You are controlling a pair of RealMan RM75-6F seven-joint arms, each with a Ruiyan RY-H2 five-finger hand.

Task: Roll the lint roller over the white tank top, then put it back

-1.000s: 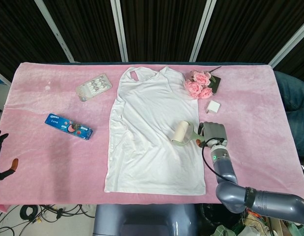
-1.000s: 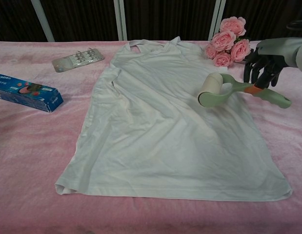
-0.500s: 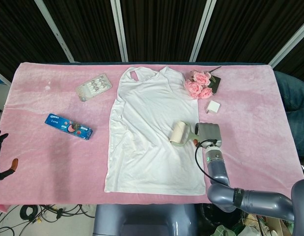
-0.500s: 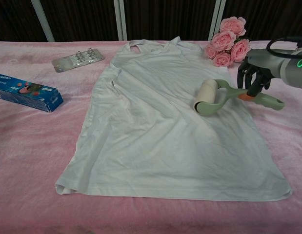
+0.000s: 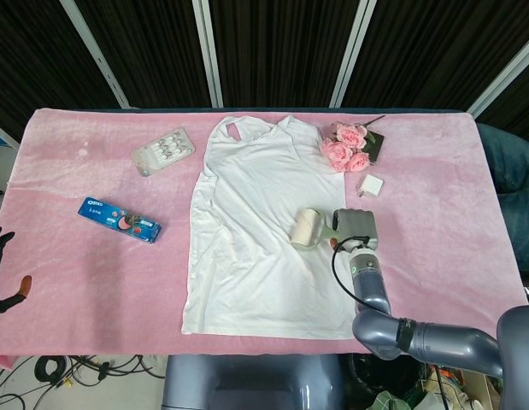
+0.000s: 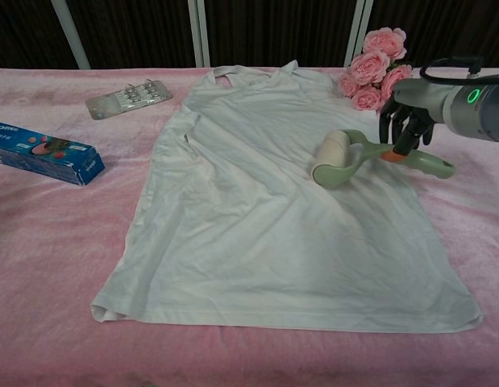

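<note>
The right hand point(image 6: 404, 127) grips the lint roller point(image 6: 370, 158) by its handle, its roll resting on the white tank top point(image 6: 265, 210) to the hand's left. The left hand point(image 5: 1, 266) hangs open, well apart.

The head view looks steeply down from high above the near edge, taking in the whole pink bench point(image 5: 93, 282) out to the dark curtain beyond its far edge. The chest view sits low and close at the near edge, facing the far edge at a shallow angle. Both show the top point(image 5: 264, 239) point(image 6: 273, 234), roses point(image 5: 345, 145) point(image 6: 376, 76) and roller point(image 5: 308, 229) point(image 6: 334, 157).
</note>
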